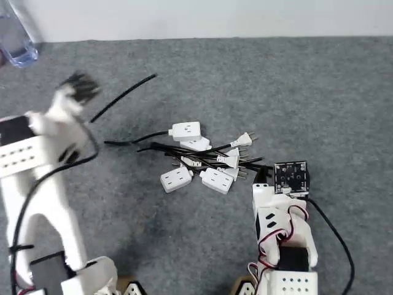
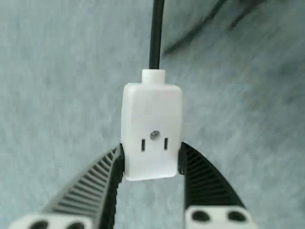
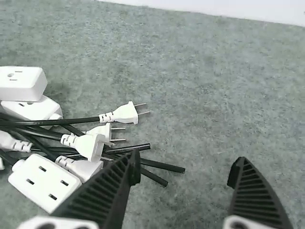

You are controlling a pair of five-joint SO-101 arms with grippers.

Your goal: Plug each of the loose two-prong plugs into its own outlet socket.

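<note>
My left jaws clamp a white socket block (image 2: pixel 152 119) by its flat sides, well apart from the plug pile (image 1: pixel 206 163). Right jaws gape just beside the pile. Loose plugs (image 3: pixel 125 112) look light, rigid, slick; I'd grip bodies, not cords (image 3: pixel 47 120).

- No text, label, number or sign is legible in any view.
- White face of the outlet socket (image 2: pixel 152 129): no readable marking.
- Dark camera board (image 1: pixel 290 176) on an arm: any print is too small to read.
</note>
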